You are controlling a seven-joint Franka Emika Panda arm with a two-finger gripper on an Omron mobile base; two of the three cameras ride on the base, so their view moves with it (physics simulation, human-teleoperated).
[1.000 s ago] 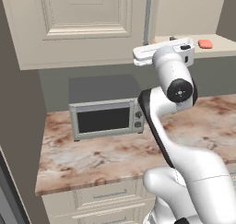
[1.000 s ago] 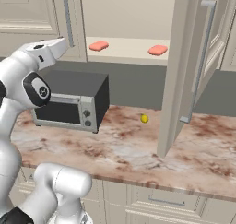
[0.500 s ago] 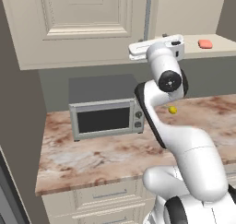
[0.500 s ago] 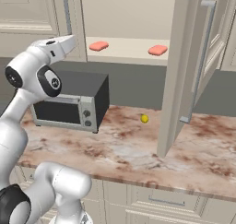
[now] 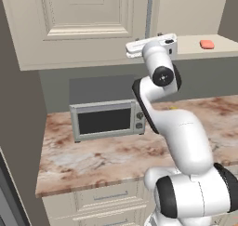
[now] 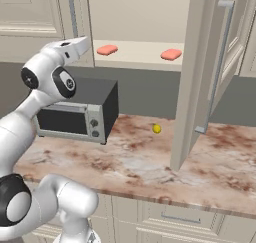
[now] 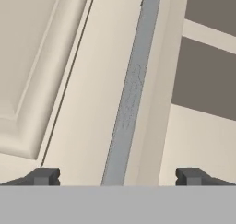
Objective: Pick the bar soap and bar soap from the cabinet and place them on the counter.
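I have the pincer (image 7: 117, 176) released, facing the cabinet (image 6: 75, 17) door's handle (image 7: 131, 89). Reaching is in hand; next I grasp the handle.

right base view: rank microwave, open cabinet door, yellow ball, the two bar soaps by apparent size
1. open cabinet door, largest, though it also stands nearest the camera
2. microwave
3. left bar soap and right bar soap: look alike, no ranking
4. yellow ball, smallest
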